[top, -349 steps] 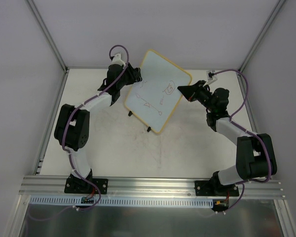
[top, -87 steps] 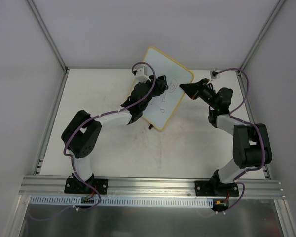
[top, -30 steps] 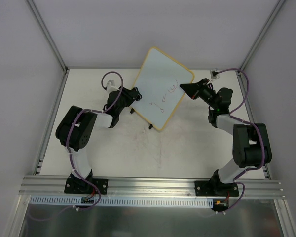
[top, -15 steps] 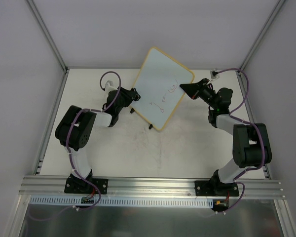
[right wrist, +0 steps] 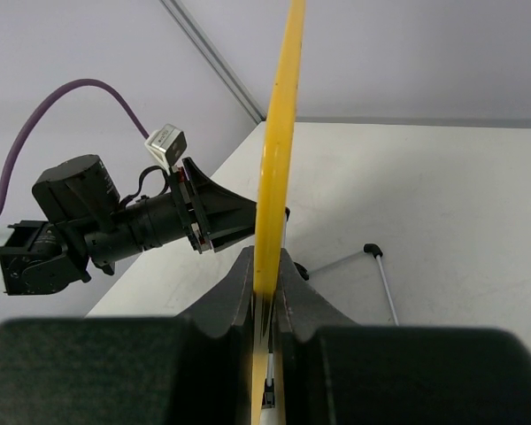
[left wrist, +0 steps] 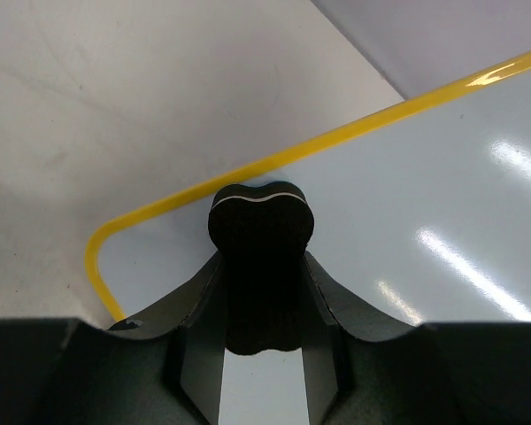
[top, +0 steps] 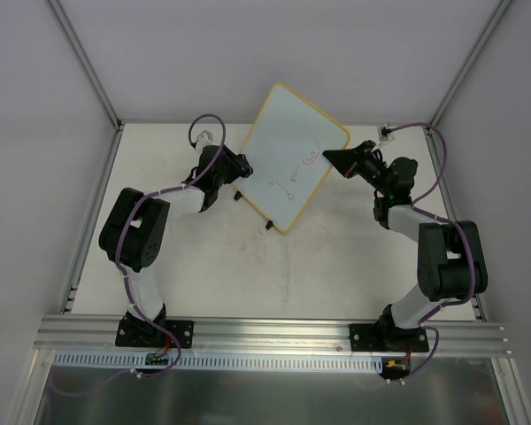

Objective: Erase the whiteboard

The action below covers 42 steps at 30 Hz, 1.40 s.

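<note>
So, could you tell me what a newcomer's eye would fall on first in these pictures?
The yellow-framed whiteboard, standing tilted at the far middle of the table, with faint red doodles on its right half. The right jaws are shut on its right edge, and the left jaws hold a small black pad by its left corner.

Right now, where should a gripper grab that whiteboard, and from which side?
Probably the whiteboard's thin yellow frame, edge-on from the side, as the right gripper does. It stands tilted on its feet, its face far too broad for jaws, its edge slim enough to pinch.
</note>
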{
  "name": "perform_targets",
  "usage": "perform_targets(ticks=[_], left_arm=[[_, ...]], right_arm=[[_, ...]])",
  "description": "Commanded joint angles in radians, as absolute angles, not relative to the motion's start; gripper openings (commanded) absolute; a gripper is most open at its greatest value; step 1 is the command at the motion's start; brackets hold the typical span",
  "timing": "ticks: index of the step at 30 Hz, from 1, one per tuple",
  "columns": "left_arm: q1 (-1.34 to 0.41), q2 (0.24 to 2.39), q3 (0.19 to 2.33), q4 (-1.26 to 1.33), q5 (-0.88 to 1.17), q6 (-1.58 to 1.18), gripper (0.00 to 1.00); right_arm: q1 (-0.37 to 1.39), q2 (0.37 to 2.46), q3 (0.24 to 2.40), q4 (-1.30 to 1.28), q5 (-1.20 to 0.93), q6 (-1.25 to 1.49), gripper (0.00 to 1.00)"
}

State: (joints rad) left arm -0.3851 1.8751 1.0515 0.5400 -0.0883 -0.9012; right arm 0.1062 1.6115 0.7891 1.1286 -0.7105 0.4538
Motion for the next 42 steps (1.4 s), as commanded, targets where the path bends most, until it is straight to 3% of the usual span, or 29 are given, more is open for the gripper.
perform_targets(ticks=[1,8,19,33,42], left_arm=[[-0.442,1.858,1.114,0.402,-0.11,-0.795,0.0],[-0.543,1.832,1.227,0.357,-0.132,-0.723,0.0],[-0.65,1.832,1.318,0.472,-0.003,-0.706,0.0],[-0.741,1.948,1.592,0.46,0.144,-0.601,0.0],[-0.746,1.954,1.606,0.348,0.011,-0.509,0.0]], right_arm=[[0.144,1.606,0.802,1.204,-0.887,0.403,0.0],[0.146,1.605,0.804,1.204,-0.888,0.405,0.0],[0.146,1.609,0.805,1.204,-0.888,0.405,0.0],[0.149,1.615,0.81,1.204,-0.891,0.407,0.0],[0.149,1.617,0.81,1.207,-0.89,0.407,0.0]])
